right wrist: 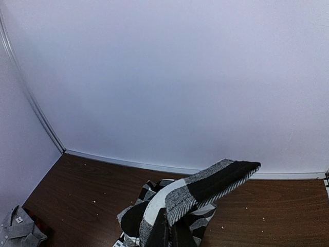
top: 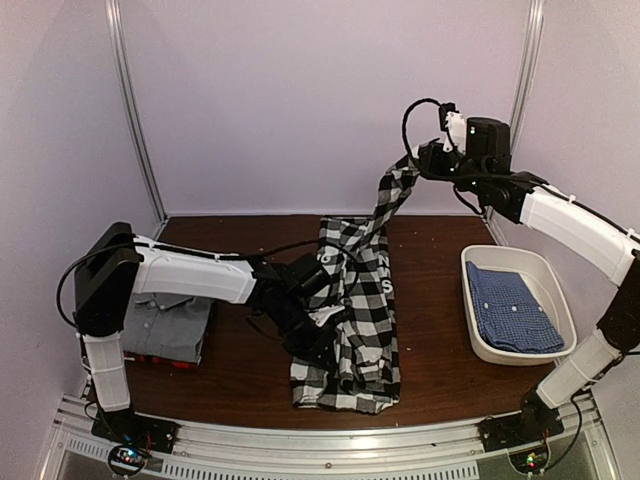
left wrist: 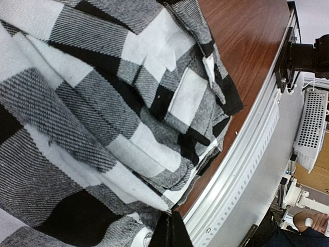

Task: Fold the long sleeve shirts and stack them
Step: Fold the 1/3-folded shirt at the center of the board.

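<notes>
Both our grippers are pinching the black-and-white check shirt (top: 350, 330) spread mid-table on dark wood (top: 240, 362): left gripper (top: 318, 338) near the front edge, right gripper (top: 420, 158) holding a sleeve high before the pale back wall (top: 300, 100). We are seeing a grey shirt (top: 160, 320) at the left edge.

dark wood table (top: 440, 380), check shirt (top: 365, 330) at centre, shirt stack (top: 165, 325) left, white tub (top: 468, 300) right

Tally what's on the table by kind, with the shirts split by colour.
Black-and-white check shirt: 1
Grey shirt: 1
Red cloth, only an edge showing under the grey: 1
Blue shirt: 1
White tub: 1
Total: 5
</notes>
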Controlling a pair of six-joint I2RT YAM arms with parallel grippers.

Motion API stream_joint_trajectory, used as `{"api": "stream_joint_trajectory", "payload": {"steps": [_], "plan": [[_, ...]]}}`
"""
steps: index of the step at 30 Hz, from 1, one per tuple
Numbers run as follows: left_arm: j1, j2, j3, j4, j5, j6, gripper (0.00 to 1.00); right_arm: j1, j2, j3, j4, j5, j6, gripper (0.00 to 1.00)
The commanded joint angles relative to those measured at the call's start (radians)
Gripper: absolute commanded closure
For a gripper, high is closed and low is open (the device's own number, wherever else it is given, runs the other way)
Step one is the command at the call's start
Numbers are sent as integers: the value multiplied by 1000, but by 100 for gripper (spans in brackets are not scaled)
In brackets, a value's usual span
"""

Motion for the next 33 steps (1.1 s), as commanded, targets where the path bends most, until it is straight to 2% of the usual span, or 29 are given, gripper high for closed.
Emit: {"api": "stream_joint_trajectory", "payload": {"steps": [1, 13, 15, 22, 27, 33], "plan": [[0, 22, 24, 86, 47, -22, 100, -8, 13, 13, 9, -59, 2, 98], [-5, 56, 21, 136, 91, -41, 99, -8, 3, -13, -4, -102, 17, 98], [-5, 56, 23, 147, 99, -46, 90, -9, -2, -27, -4, -118, 22, 98], [-2, 0, 59, 212, 142, -50, 68, -6, -35, -110, -24, -219, 21, 98], [51, -65, 55, 299, 151, -93, 66, -1, -64, -158, -33, -350, 14, 98], [193, -100, 51, 374, 59, -174, 66, 51, -82, -208, -50, -439, -7, 98]]}}
